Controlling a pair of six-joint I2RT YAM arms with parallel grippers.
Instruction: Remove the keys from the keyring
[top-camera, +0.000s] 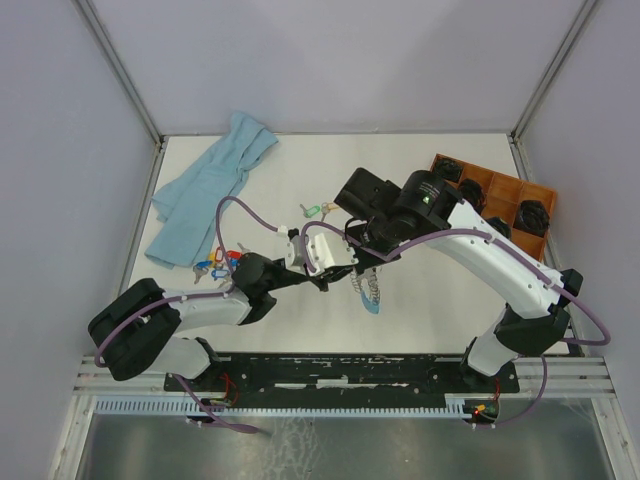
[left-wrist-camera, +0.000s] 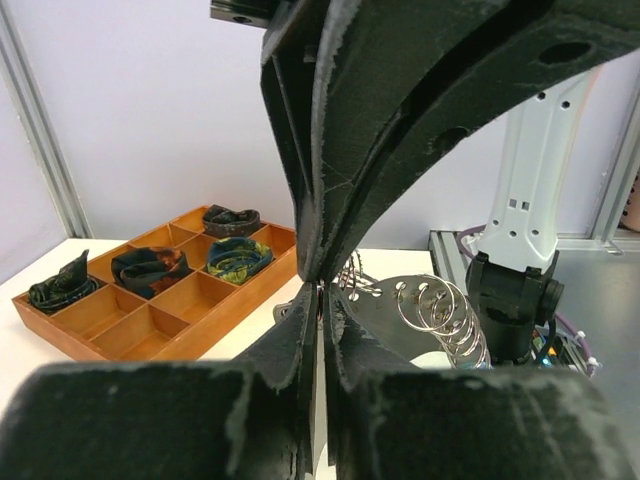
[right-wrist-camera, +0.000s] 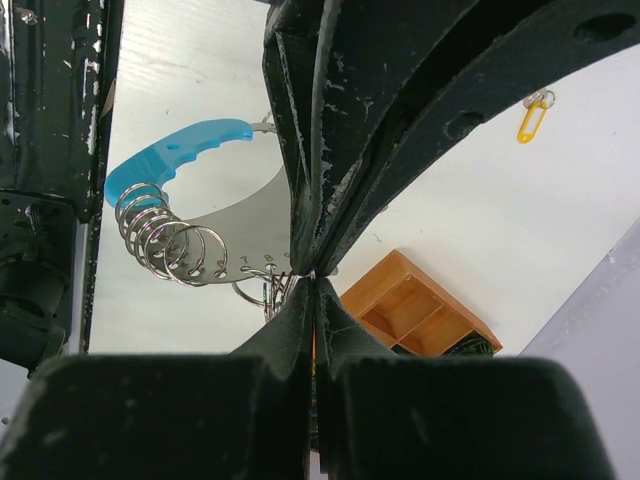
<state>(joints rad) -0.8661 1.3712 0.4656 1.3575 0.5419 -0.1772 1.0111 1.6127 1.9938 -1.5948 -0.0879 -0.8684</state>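
From above, the keyring (top-camera: 370, 293) hangs over mid-table between both claws, with loose keys (top-camera: 215, 265) lying to the left. In the left wrist view, the left claw (left-wrist-camera: 319, 288) is clenched on the keyring's plate edge. In the right wrist view, the right claw (right-wrist-camera: 312, 274) pinches the keyring too.

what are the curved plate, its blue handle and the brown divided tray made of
Curved grey plate: likely sheet metal, dull sheen, punched holes.
Light blue handle: probably moulded plastic, smooth, ridged edge.
Brown divided tray: seems wood, matte, faint grain.
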